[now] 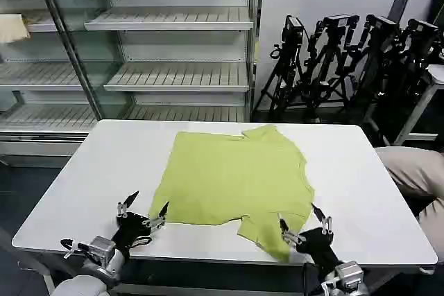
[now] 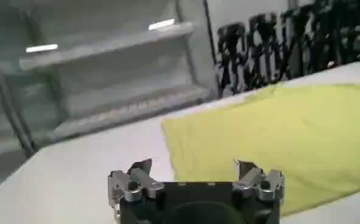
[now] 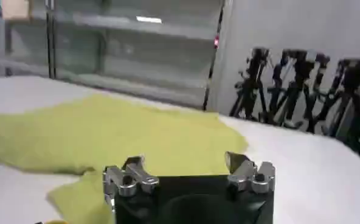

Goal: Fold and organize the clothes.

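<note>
Two grippers, left (image 1: 143, 214) and right (image 1: 302, 224), jaws wide and empty, flank the T-shirt (image 1: 232, 178) at the surface's near edge; pre-grasp step; next, pinch the hem.

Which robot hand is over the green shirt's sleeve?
The right hand, open above the T-shirt sleeve at the near table edge. The left hand is beside the shirt's corner.
</note>
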Robot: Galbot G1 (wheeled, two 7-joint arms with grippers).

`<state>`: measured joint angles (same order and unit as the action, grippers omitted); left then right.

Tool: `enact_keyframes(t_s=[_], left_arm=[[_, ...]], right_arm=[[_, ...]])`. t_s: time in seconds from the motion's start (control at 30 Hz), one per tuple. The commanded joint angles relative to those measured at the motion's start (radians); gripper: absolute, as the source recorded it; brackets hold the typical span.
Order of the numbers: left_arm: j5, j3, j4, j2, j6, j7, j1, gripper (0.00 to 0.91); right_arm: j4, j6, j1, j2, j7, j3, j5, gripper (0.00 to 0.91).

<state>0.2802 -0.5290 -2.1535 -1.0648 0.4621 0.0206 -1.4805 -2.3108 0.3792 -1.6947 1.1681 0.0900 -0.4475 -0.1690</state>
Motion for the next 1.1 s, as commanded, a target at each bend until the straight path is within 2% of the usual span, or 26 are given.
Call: enact_keyframes(t_s=[0.03,0.3,0.63,0.93,0.97,1.0,1.03,1.1], left_arm=[[0.054,-0.015,0.011,0.015,0.116,0.018,-0.017,0.907],[0.095,-0.030,0.033,0.019,0.115,0.017,-0.013,0.907],[0.157,-0.036,0.035,0.020,0.115,0.018,-0.007,0.907],[0.162,-0.034,0.041,0.019,0.114,0.017,0.005,0.907],[0.162,-0.032,0.047,0.018,0.114,0.017,0.007,0.413],[0.162,-0.032,0.049,0.017,0.114,0.017,0.007,0.121],[0.163,-0.031,0.052,0.017,0.114,0.017,0.008,0.010],[0.163,-0.029,0.054,0.017,0.114,0.019,0.007,0.010]], right_arm=[[-0.034,0.064,-0.050,-0.016,0.030,0.008,-0.008,0.907],[-0.024,0.062,-0.055,-0.001,0.044,0.036,-0.007,0.907],[-0.029,0.111,-0.056,0.004,0.091,0.056,-0.030,0.907],[-0.023,0.111,-0.070,0.013,0.094,0.067,-0.026,0.907],[-0.016,0.112,-0.067,0.013,0.094,0.067,-0.027,0.202],[-0.014,0.112,-0.066,0.013,0.094,0.068,-0.028,0.000],[-0.011,0.114,-0.066,0.013,0.092,0.069,-0.032,0.000],[-0.010,0.124,-0.065,0.013,0.091,0.071,-0.044,0.000]])
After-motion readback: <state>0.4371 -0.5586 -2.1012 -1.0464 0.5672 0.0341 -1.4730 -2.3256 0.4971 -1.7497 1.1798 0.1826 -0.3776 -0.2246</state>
